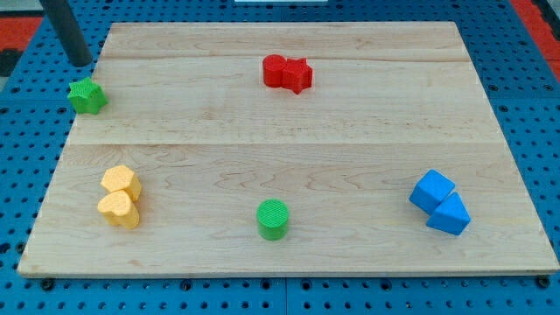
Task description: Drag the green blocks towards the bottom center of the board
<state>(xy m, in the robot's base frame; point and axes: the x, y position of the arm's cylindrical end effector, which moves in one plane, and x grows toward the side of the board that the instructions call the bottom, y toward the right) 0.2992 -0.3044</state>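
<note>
Wooden board (pixel 289 131), my tip (pixel 81 63) just above green star block (pixel 87 95), green cylinder (pixel 273 219) bottom centre.

Dark rod enters from view's top left, leans slightly, upper end toward view's left. My tip (pixel 81 63) sits low at view's upper left, just off wooden bench (pixel 289 140) edge, near green star block (pixel 87 95), apart from it.

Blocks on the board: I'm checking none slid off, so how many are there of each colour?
Green: 2, a star beside my tip and a cylinder
Red: 2
Yellow: 2
Blue: 2
Total: 8
</note>
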